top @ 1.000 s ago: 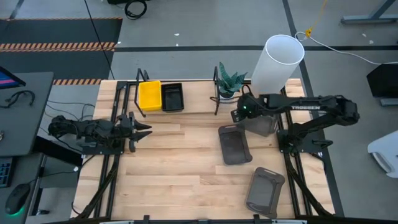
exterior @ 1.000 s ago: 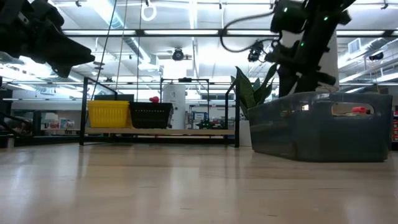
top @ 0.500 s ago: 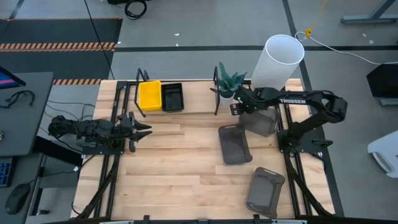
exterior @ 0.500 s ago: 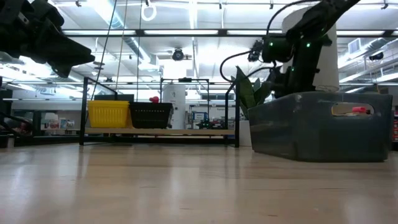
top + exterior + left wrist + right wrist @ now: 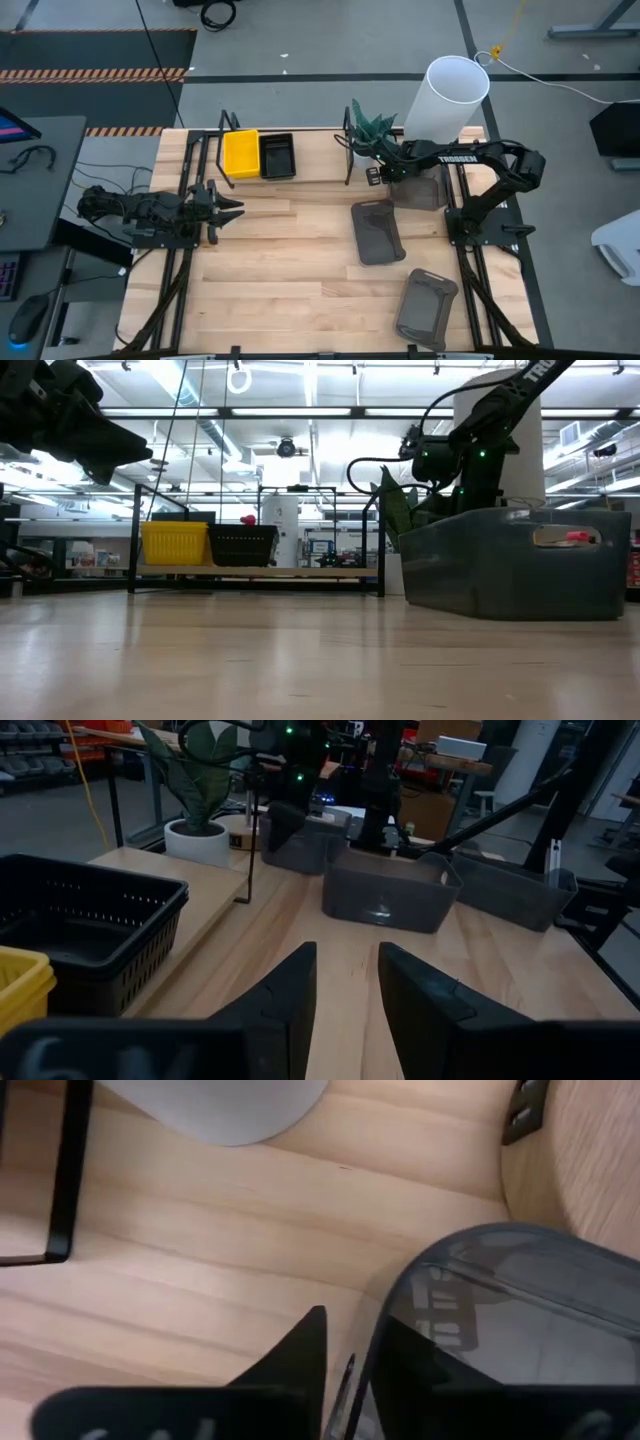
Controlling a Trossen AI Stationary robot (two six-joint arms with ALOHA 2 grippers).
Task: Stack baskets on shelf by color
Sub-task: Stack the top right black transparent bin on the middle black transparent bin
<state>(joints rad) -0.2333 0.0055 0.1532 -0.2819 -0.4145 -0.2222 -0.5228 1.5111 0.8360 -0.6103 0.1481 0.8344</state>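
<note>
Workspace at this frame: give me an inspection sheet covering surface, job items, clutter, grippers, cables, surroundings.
Surface: light-wood tabletop, bare at the near left.
Job's things: yellow basket and black basket side by side on the shelf; three grey baskets off it, one mid-table, one near the front edge, one at the right gripper.
Clutter: potted plant; white cylinder.
Grippers: right gripper astride that grey basket's rim; left gripper open, idle at the table's left.
Cables: black bundles along the left frame.
Surroundings: desk with a mouse at left.
</note>
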